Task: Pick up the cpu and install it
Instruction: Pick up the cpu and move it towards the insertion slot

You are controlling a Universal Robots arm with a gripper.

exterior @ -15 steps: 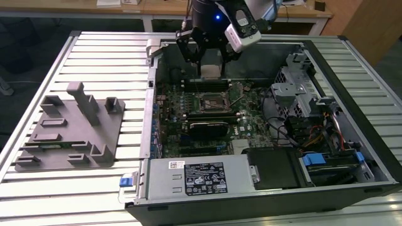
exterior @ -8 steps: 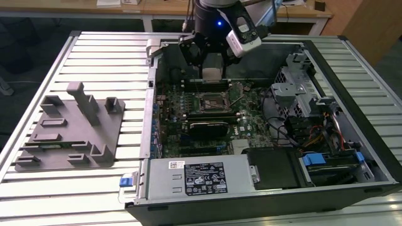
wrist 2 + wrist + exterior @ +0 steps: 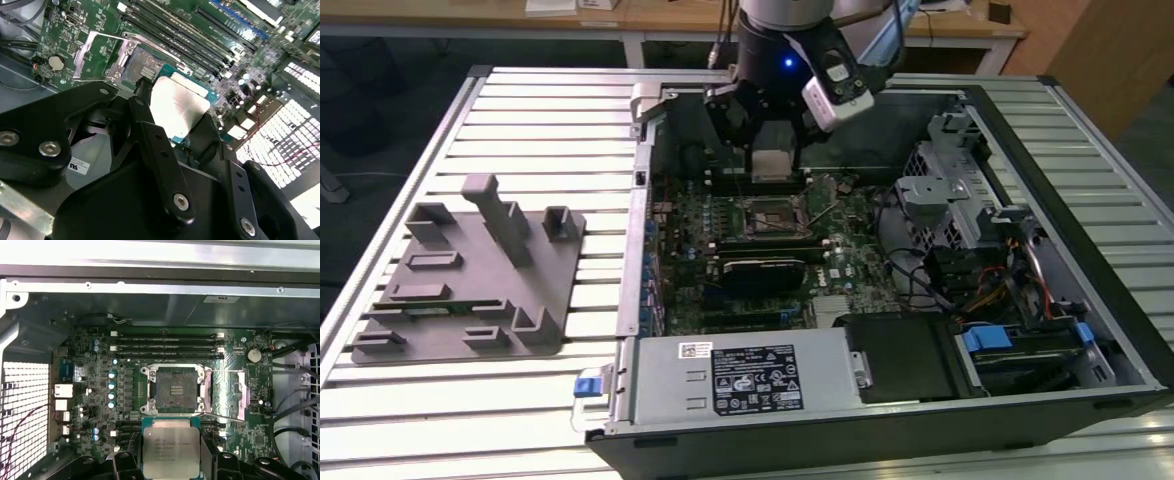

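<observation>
- The gripper (image 3: 771, 158) is hanging inside the open case (image 3: 854, 440), above the motherboard (image 3: 707, 250).
- Its jaws are pinching the cpu (image 3: 774, 163) by two opposite edges, so the chip is sitting between the black fingers (image 3: 145, 97).
- In both wrist views the cpu's (image 3: 171, 450) silver top is facing the camera, with a thin green rim showing around it.
- The cpu is hovering clear of the board, just beside the socket (image 3: 175, 392) and not yet seated in it.
- The socket is lying open, and its metal load plate (image 3: 235, 396) is lying folded back beside it.
- Memory slots (image 3: 167, 347) are running along the side of the socket away from the cpu.
- In the exterior view a grey fixture (image 3: 467, 290) is resting on the slatted table (image 3: 520, 400) to the exterior view's left of the case, well apart from the gripper.
- A power supply (image 3: 740, 375) is sitting in the case's near corner, well apart from the cpu.
</observation>
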